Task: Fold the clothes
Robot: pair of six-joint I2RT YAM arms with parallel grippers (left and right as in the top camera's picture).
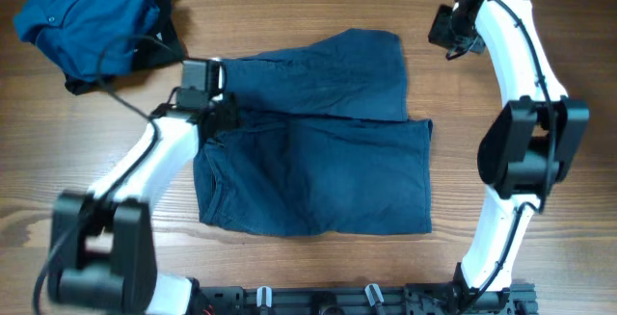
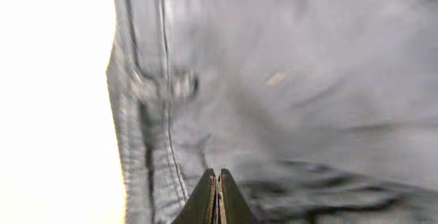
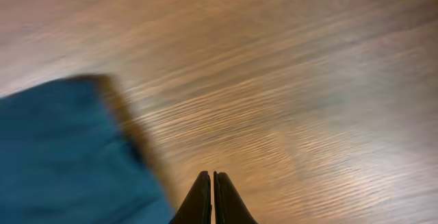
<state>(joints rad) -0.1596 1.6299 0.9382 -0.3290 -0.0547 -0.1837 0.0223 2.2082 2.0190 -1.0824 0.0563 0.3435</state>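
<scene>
The clothes are a dark navy pair of shorts (image 1: 318, 151) spread flat mid-table and a brighter blue shirt (image 1: 82, 21) crumpled at the far left. My left gripper (image 1: 220, 120) sits over the shorts' waistband on their left side. In the left wrist view its jaws (image 2: 217, 175) are shut just above the cloth (image 2: 287, 80), beside the waistband seam (image 2: 137, 114), with nothing seen between them. My right gripper (image 1: 450, 45) hovers off the shorts' far right corner. Its jaws (image 3: 211, 176) are shut over bare wood, with the shorts' edge (image 3: 61, 155) to their left.
The wooden table (image 1: 540, 7) shows bare around the shorts. A dark cable (image 1: 125, 98) loops from the left gripper back along the left arm. A black rail (image 1: 366, 301) lines the near edge between the two arm bases.
</scene>
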